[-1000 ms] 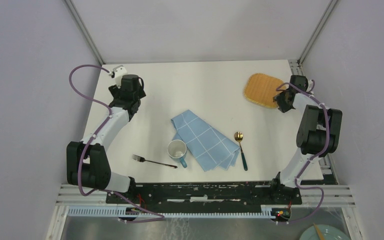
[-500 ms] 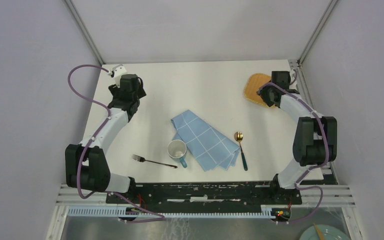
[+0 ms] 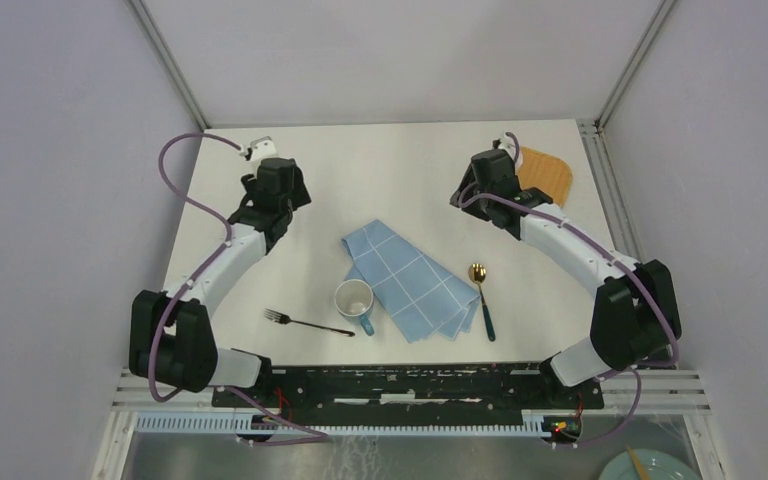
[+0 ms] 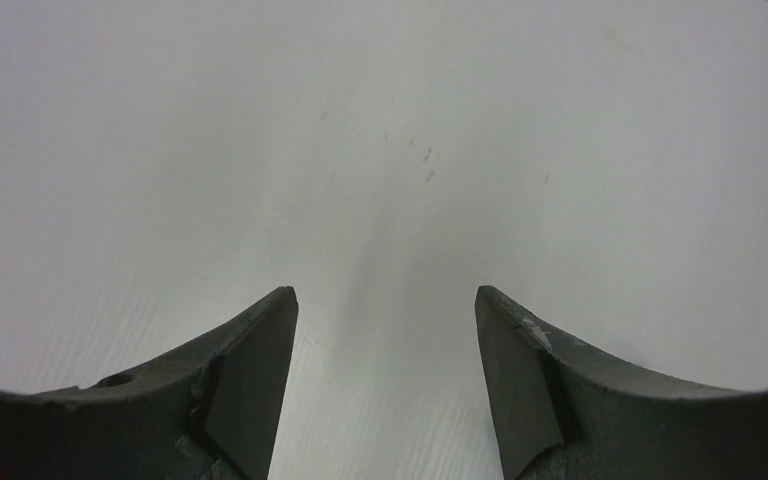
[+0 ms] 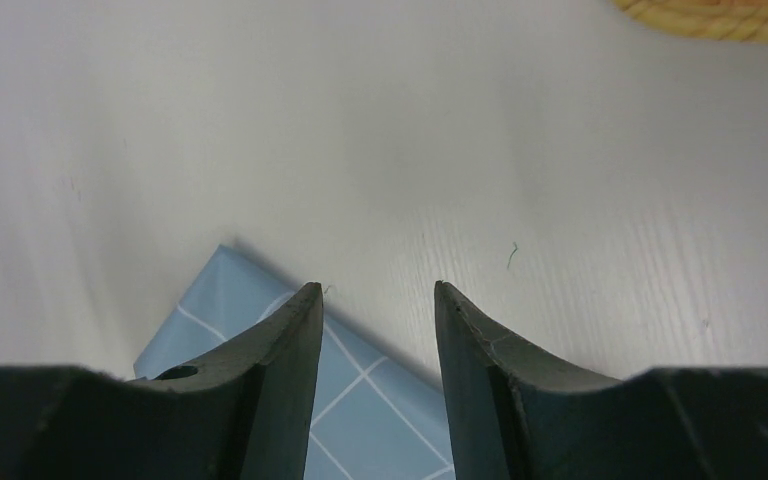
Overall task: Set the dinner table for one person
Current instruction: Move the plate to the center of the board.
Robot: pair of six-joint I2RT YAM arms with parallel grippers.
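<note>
The dinner table (image 3: 400,165) is a large white top. On it lie a blue checked cloth (image 3: 410,282), a white mug (image 3: 354,300) touching the cloth's left edge, a dark fork (image 3: 308,322) and a gold spoon with a teal handle (image 3: 481,298). A woven mat (image 3: 548,178) sits at the back right. My left gripper (image 3: 276,190) hovers over bare table at the back left, open and empty (image 4: 385,300). My right gripper (image 3: 482,184) hangs left of the mat, open and empty (image 5: 372,295). The cloth's corner (image 5: 380,400) shows beneath its fingertips.
Grey walls with metal posts close off the left, back and right sides. A black rail with the arm bases (image 3: 410,385) runs along the near edge. A teal plate (image 3: 650,468) lies below the table at the bottom right.
My right arm has swung left, away from the woven mat and towards the middle of the table. My left gripper has shifted slightly right and its jaws have narrowed a little.
</note>
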